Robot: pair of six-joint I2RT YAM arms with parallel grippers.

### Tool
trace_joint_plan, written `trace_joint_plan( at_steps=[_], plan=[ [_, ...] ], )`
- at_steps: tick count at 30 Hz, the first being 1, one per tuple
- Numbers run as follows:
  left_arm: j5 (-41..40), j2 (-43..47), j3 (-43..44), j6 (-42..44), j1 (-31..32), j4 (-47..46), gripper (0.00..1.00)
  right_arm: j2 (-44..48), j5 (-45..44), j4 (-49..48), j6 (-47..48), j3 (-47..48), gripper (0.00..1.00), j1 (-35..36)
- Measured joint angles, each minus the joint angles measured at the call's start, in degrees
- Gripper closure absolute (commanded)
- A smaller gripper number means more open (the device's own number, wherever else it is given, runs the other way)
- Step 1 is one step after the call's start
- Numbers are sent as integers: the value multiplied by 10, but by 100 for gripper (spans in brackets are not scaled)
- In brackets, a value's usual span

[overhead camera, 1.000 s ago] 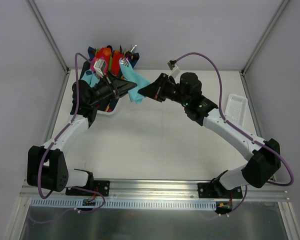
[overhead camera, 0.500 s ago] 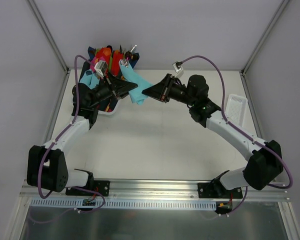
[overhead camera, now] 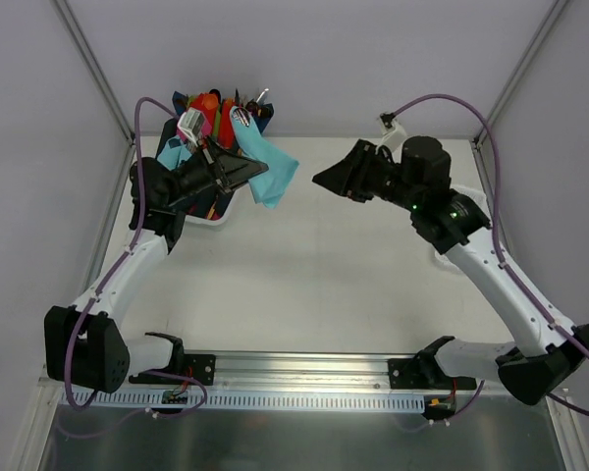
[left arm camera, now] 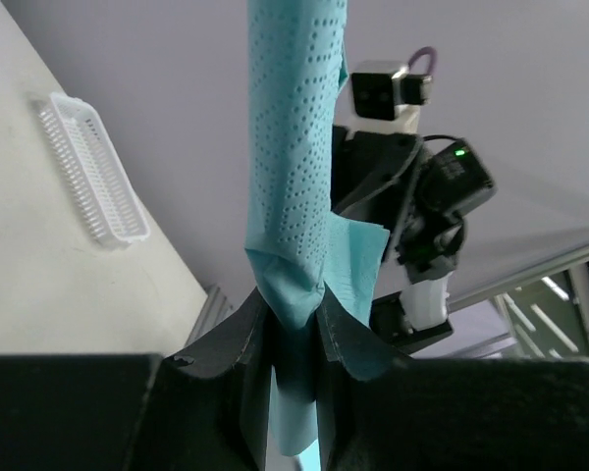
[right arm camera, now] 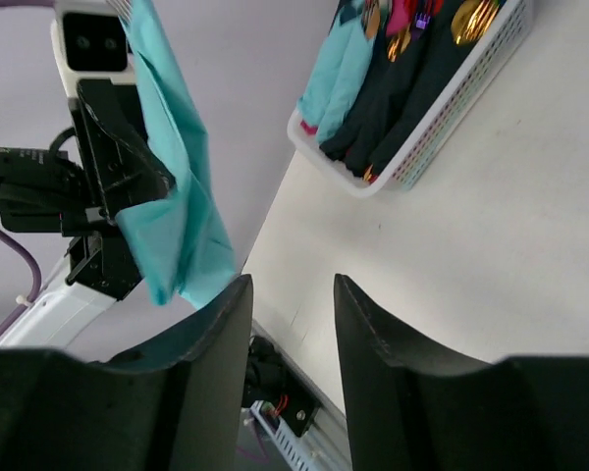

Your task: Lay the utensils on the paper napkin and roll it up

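Note:
The teal paper napkin hangs in the air beside the basket, pinched at one edge by my left gripper. In the left wrist view the napkin runs up from between the closed fingers of that gripper. My right gripper stands open to the napkin's right, a gap apart from it and holding nothing. From the right wrist, the open gripper faces the napkin over the table. A slim silver utensil end pokes out of the basket's far side.
A white basket at the back left holds red, pink and dark napkin bundles; gold cutlery shows in it. A small white ribbed tray lies at the table's right side. Frame posts rise at the back corners.
My right gripper has let go of the napkin, opened and pulled back to the right. The napkin now hangs from the left gripper alone.

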State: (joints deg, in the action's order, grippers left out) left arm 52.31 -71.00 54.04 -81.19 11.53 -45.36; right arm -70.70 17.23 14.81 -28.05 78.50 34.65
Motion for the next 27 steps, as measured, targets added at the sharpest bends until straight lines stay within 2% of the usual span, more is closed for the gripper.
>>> trace_joint_plan(
  at_steps=[3,7,13,15,21,27],
  plan=[
    [6,13,35,79,0,84,100,19,-43,41,23,55,53,9],
    [1,30,87,204,1,227,100,22,-101,76,56,137,53,61],
    [-23,31,137,332,2,380,100,-47,-188,115,106,273,47,167],
    [-30,31,138,351,2,407,100,-78,-205,118,118,296,43,188],
    [-40,30,140,375,16,454,100,-160,-227,127,128,294,41,207],
    [-41,30,143,373,20,458,100,-174,-235,125,127,261,40,208]
  ],
)
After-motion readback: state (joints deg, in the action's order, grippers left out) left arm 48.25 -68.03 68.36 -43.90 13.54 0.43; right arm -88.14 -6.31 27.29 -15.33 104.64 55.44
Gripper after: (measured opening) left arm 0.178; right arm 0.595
